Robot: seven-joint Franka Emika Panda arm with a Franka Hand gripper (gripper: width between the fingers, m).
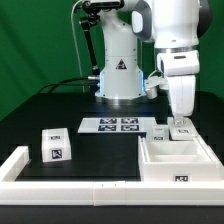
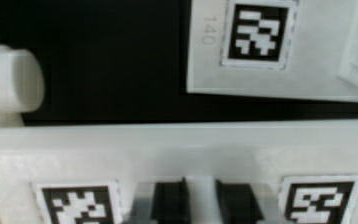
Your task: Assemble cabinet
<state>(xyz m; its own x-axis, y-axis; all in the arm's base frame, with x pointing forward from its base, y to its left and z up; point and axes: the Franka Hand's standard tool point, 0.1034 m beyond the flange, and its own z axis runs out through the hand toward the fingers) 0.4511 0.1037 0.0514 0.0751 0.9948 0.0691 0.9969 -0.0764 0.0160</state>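
The large white cabinet body (image 1: 178,160) lies open-topped at the exterior view's right. My gripper (image 1: 178,124) reaches down at its far side, onto a smaller white cabinet block (image 1: 181,131) there. In the wrist view my gripper (image 2: 197,203) has its dark fingers (image 2: 165,203) close together on a thin white ridge of this block (image 2: 176,160), between two tags. Another small tagged cabinet block (image 1: 57,146) stands alone at the exterior view's left.
The marker board (image 1: 114,125) lies in front of the robot base (image 1: 120,75). A long low white rail (image 1: 70,187) runs along the front and up the left side. The wrist view shows another flat white tagged piece (image 2: 274,50) and a rounded white part (image 2: 5,85).
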